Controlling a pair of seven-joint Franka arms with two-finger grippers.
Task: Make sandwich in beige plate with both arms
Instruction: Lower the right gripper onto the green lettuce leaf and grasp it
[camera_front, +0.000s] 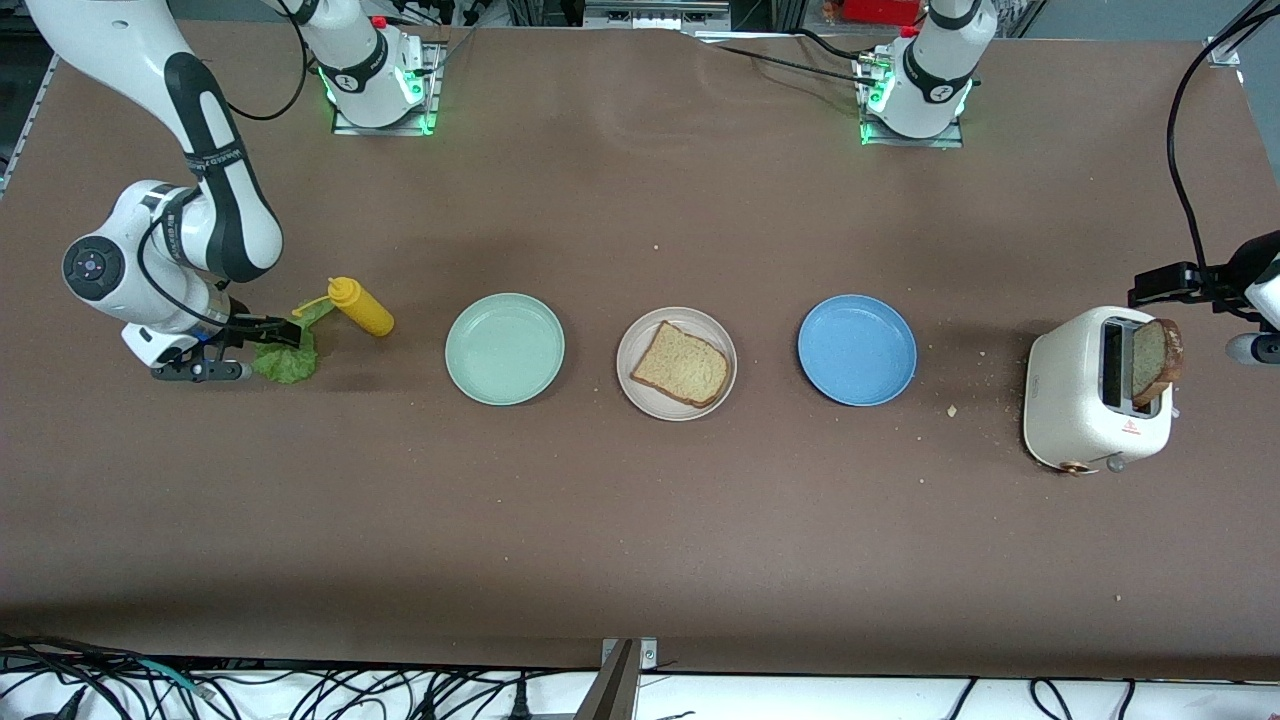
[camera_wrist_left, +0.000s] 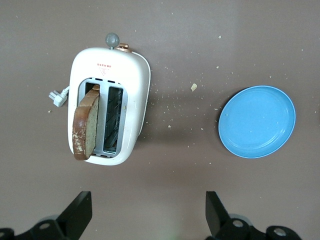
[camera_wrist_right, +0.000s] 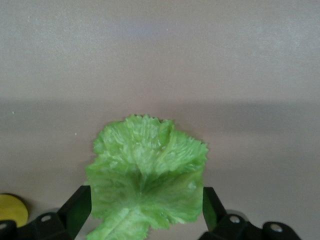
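Covering the whole work area is a matte brown table (camera_front: 640, 520), dusted with pale crumbs (camera_front: 952, 410) that lie thickest between the blue plate (camera_front: 857, 349) and the white toaster (camera_front: 1095, 404) at the left arm's end; past the table's near edge runs a white strip tangled with black cables (camera_front: 300, 690), and the arm bases glow green at the table's farthest edge. Three plates sit in a row across the middle; the beige plate (camera_front: 677, 363) is the centre one and carries a single slice of bread (camera_front: 681, 365) lying flat; the mint-green plate (camera_front: 505, 348) stands beside it toward the right arm's end. A second slice (camera_front: 1155, 361) stands upright in one toaster slot. The left gripper (camera_wrist_left: 145, 212) hangs over bare table near the toaster, fingers spread wide with nothing between them. The right gripper (camera_wrist_right: 142, 210) is down at the lettuce leaf (camera_front: 288, 355) at the right arm's end of the table, its fingers apart on either side of the leaf; they are not pressing it. A yellow squeeze bottle (camera_front: 361, 306) lies tipped just beside the leaf, farther from the front camera.
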